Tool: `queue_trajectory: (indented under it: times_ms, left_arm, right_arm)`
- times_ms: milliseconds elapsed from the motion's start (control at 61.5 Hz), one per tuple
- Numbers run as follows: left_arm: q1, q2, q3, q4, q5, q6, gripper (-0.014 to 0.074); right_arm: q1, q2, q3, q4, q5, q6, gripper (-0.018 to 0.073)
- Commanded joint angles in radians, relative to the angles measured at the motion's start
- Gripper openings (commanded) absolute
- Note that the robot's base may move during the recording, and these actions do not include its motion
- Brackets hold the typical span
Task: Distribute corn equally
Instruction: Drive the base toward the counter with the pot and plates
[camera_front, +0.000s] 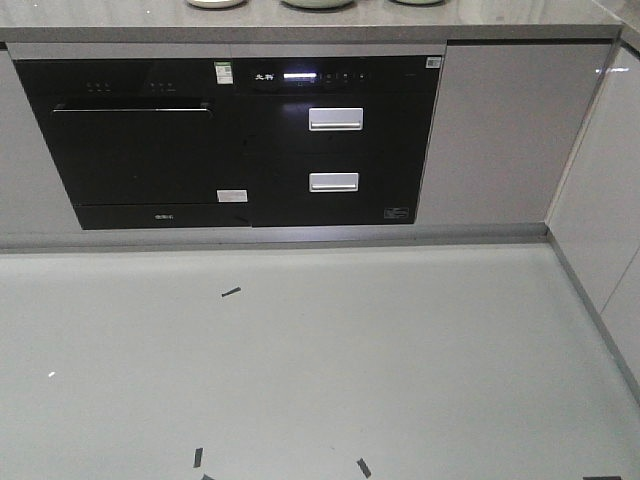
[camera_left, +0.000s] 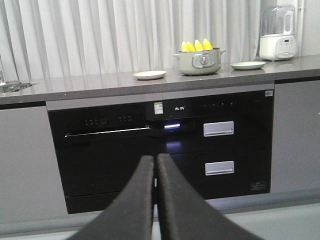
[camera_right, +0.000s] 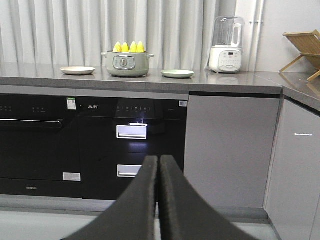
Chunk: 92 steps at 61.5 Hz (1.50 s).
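Observation:
Several yellow corn cobs (camera_left: 196, 46) (camera_right: 129, 47) stand upright in a grey-green pot (camera_left: 199, 62) (camera_right: 127, 64) on the grey counter. A cream plate (camera_left: 149, 75) (camera_right: 77, 70) lies left of the pot and a pale green plate (camera_left: 247, 65) (camera_right: 177, 73) lies to its right. Both plates hold nothing. My left gripper (camera_left: 155, 157) is shut and empty, at about counter height in front of the black appliances, far from the counter. My right gripper (camera_right: 158, 158) is also shut and empty, at about the same height.
The counter (camera_left: 100, 85) runs above a black dishwasher (camera_left: 107, 150) and a drawer unit with silver handles (camera_right: 131, 131). A white blender (camera_right: 225, 45) stands right of the green plate. A wooden rack (camera_right: 304, 50) sits at the far right, a sink (camera_left: 12, 86) at the left. Grey floor (camera_front: 300, 360) lies below.

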Motion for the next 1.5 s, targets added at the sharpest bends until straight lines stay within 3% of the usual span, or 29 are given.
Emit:
queue_trajectory:
  times_ms: [0,1480]
  left_arm:
    - [0.001,-0.015,0.011,-0.009,-0.075,-0.005,-0.0006]
    - [0.001,-0.015,0.011,-0.009,-0.075,-0.005,-0.0006]
  right_arm:
    - [-0.001,-0.007,0.012,-0.012,-0.071,-0.004,-0.001]
    - [-0.001,-0.007,0.012,-0.012,-0.071,-0.004,-0.001]
